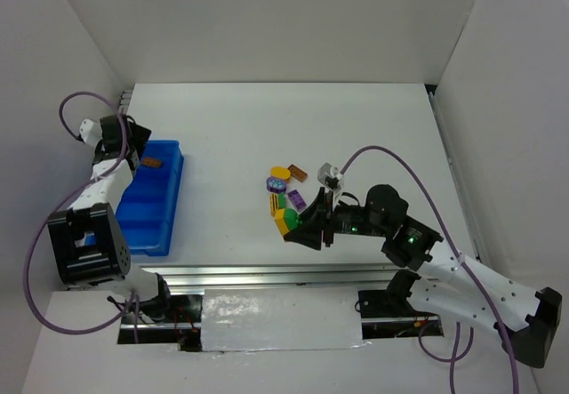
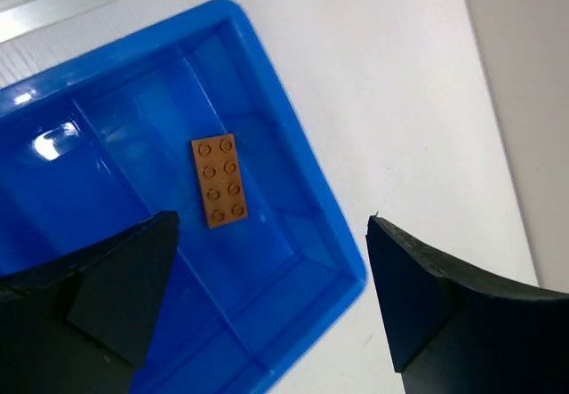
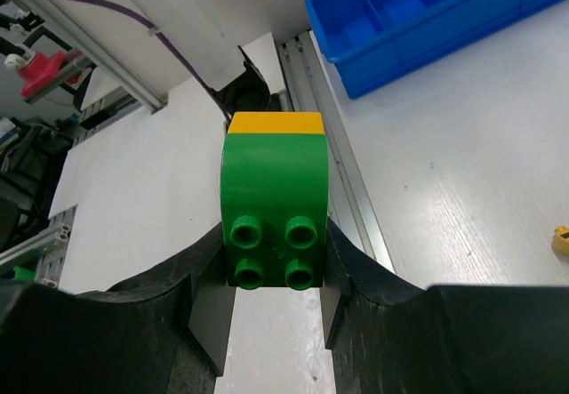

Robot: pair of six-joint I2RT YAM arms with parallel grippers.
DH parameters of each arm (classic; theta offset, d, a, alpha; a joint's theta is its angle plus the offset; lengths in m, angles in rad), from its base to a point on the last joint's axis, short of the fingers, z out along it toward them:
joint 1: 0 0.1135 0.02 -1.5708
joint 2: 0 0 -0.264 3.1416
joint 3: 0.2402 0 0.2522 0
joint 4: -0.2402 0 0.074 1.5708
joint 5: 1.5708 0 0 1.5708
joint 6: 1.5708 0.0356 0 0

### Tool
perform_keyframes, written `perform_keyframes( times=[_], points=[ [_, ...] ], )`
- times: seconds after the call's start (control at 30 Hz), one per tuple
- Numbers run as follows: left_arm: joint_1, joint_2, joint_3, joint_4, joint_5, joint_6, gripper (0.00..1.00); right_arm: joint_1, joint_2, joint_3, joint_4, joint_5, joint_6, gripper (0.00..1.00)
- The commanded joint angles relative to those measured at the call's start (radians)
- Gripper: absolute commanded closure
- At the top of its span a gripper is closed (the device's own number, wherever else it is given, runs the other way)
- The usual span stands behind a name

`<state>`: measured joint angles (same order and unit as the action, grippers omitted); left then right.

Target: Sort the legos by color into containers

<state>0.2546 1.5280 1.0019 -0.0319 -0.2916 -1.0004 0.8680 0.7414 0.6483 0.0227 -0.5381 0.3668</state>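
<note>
The blue tray (image 1: 174, 191) lies at the left of the table. One brown-orange brick (image 1: 153, 162) lies flat in its far end compartment, studs up in the left wrist view (image 2: 220, 180). My left gripper (image 1: 132, 148) hangs open and empty above that end of the tray (image 2: 133, 114). My right gripper (image 1: 308, 226) is shut on a green brick (image 3: 274, 207) with a yellow brick (image 3: 276, 124) stuck to its far end, held well above the table near the front edge. Several loose legos remain mid-table: yellow (image 1: 281, 171), brown-orange (image 1: 299, 173), purple (image 1: 276, 183).
An aluminium rail (image 1: 267, 274) runs along the table's front edge, right below the held brick (image 3: 356, 189). The tray's near compartments (image 3: 418, 16) show in the right wrist view. White walls close in the left, back and right sides.
</note>
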Motion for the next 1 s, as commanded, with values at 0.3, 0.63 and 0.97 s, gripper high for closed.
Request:
perform_keyframes(
  times=[0.3,0.63,0.97],
  points=[
    [-0.247,-0.414,-0.215,0.495,0.92,0.151,0.0,-0.017,0.079,0.06,0.112,0.041,0.141,1.0],
    [-0.541,-0.796,-0.342,0.411,1.171,0.255,0.0,-0.011,0.162,0.131,0.186,-0.073,0.199,1.0],
    [-0.6,-0.841,-0.378,0.4,1.215,0.241,0.09,0.014,0.272,0.149,0.309,-0.12,0.251,1.0]
  ],
)
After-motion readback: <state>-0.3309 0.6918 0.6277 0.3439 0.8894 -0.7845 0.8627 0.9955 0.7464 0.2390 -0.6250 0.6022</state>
